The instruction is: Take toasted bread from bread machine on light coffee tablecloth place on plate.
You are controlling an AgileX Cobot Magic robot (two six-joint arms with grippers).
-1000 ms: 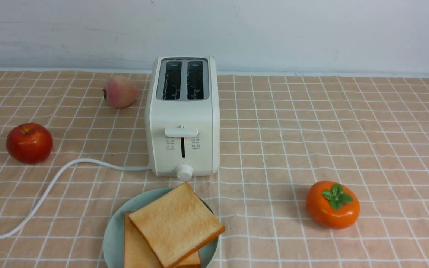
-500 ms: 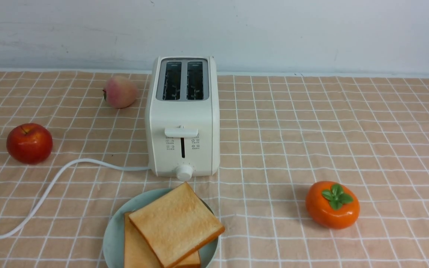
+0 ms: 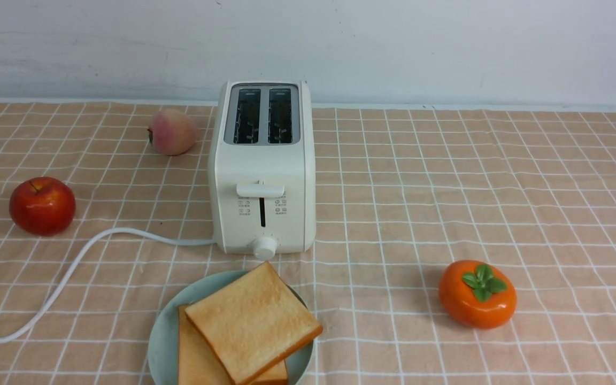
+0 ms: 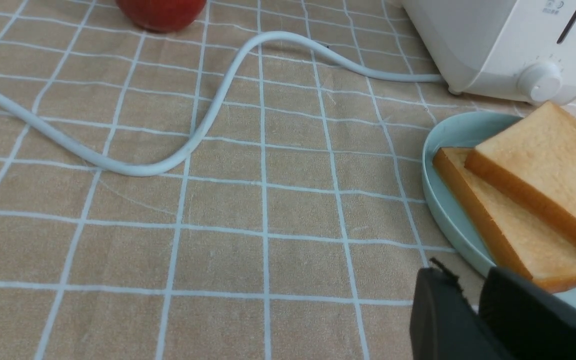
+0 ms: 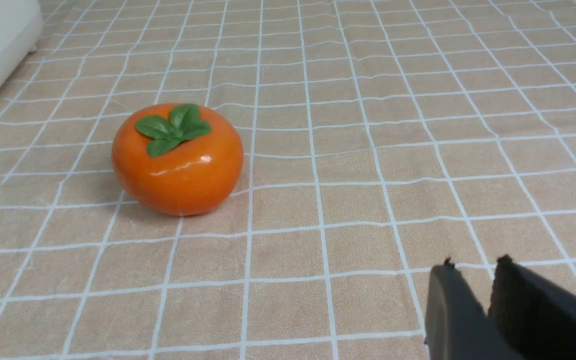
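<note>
Looking past our left gripper [image 4: 470,287], jaws a narrow slit apart and empty, we see both toast slices [image 4: 538,185] on the plate [image 4: 443,150] just beyond it. Our right gripper [image 5: 475,272], likewise narrow, hovers near a persimmon [image 5: 178,160].

Light tan tablecloth [image 3: 447,176] gridded with thin white lines. Cream-white toaster [image 3: 262,171], white cord [image 3: 72,267]. Pale mint-green plate [image 3: 163,337]. Golden-tan toast [image 3: 252,321], orange-brown crust. Red apple [image 3: 42,205], pink-blushed peach [image 3: 172,131], glossy orange persimmon [image 3: 477,294] with green leaves. Black gripper fingers [image 5: 453,310].
</note>
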